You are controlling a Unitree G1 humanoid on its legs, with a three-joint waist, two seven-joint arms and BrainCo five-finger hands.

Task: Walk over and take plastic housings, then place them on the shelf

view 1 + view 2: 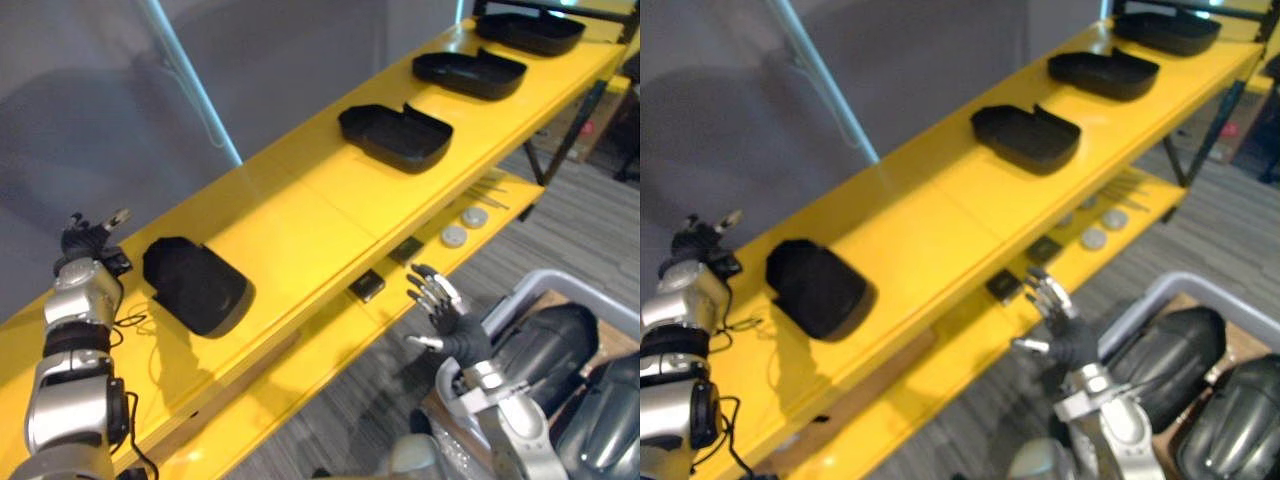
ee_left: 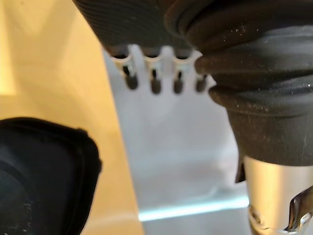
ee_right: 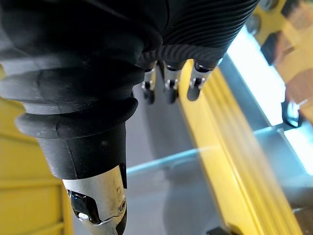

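A long yellow shelf [image 1: 300,210] runs away to the far right. One black shell [image 1: 195,285] lies on top of it, close to the left hand [image 1: 85,243]. That hand is up over the shelf's near end and holds nothing. Three more shells [image 1: 395,135] [image 1: 470,73] [image 1: 530,32] sit farther along. The right hand [image 1: 442,310] hangs lower, fingers spread, beside a grey bin [image 1: 530,278] of dark shells [image 1: 545,340].

No text, number, label or sign was legible on any surface. Two small dark plates [image 1: 367,286] on the lower level of the yellow shelf [image 1: 345,335], near the centre of the frame, perhaps carried print, but it was too small to read. The black housings [image 1: 396,135] appeared unmarked.
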